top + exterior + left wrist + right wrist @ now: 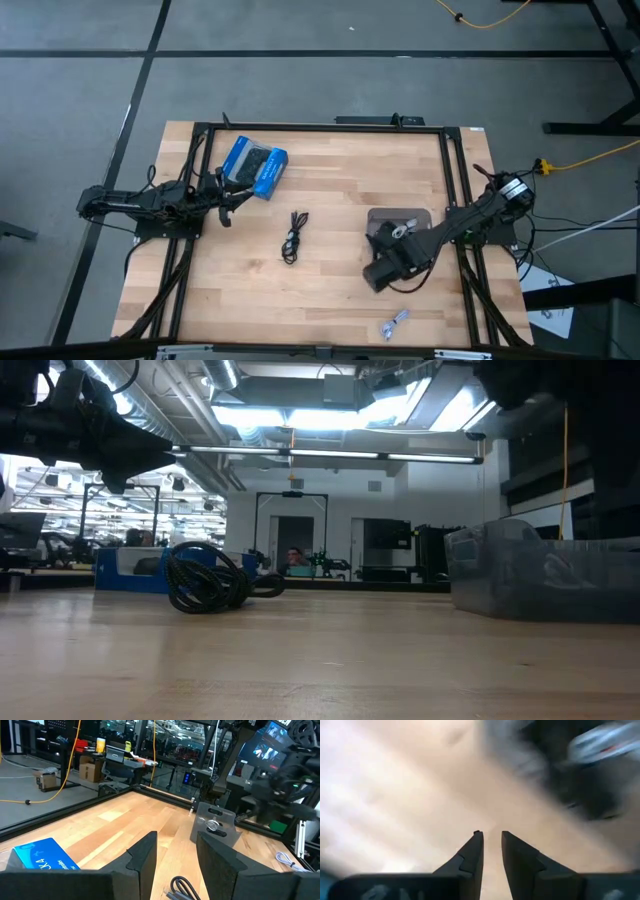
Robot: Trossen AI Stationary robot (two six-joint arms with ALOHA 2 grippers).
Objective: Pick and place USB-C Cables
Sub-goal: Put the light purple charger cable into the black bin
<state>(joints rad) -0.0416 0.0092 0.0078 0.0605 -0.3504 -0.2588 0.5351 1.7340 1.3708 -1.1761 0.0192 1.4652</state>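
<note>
One black USB-C cable bundle [294,237] lies coiled on the table's middle [208,580] [182,887]. A white bundle [394,323] lies near the near edge [285,860]. A silver-grey bundle [401,230] lies inside the clear grey tray [420,216] [214,825]. My left gripper [226,207] hovers open, left of the black bundle and beside the blue package [255,168]; its fingers [175,845] hold nothing. My right gripper [380,275] hangs over bare wood just near of the tray, its fingers [491,837] a narrow gap apart with nothing between them.
The tray [545,575] stands right of centre; blurred dark shapes [580,790] show in it. The blue package [135,572] [42,860] lies at the far left. A black frame [320,127] rims the table. Bare wood lies between the black bundle and the tray.
</note>
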